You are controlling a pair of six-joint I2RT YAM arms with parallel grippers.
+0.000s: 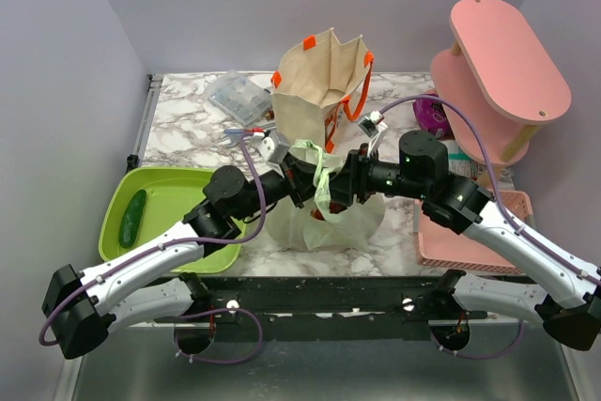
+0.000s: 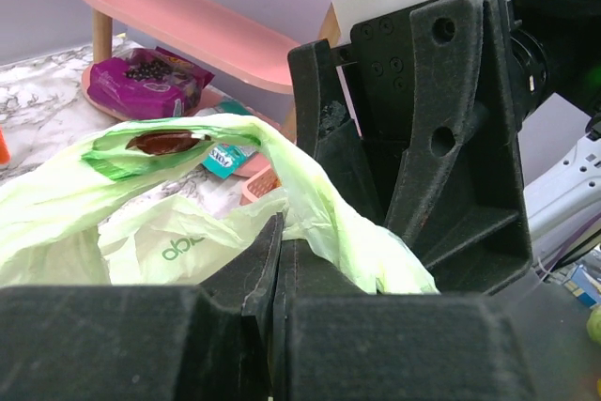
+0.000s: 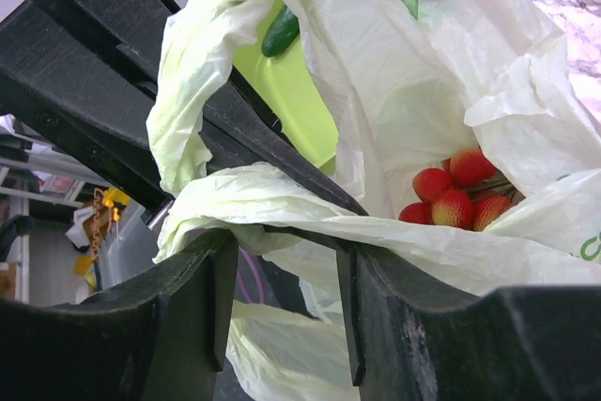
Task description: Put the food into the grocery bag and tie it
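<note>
Left tool (image 2: 279, 237) pinches one grocery bag (image 3: 413, 91) (five strawberries (image 3: 453, 207) inside); right tool (image 3: 282, 246) spread.

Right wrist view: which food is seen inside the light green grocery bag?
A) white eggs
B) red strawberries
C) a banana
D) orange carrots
B: red strawberries show as a small cluster through the opening of the grocery bag; no carrots, banana or eggs appear there.

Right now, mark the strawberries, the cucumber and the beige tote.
strawberries (image 3: 454, 208): right wrist view, on the middle berry of the cluster.
cucumber (image 1: 132, 217): top external view, middle of its length.
beige tote (image 1: 305, 100): top external view, its front wall.
</note>
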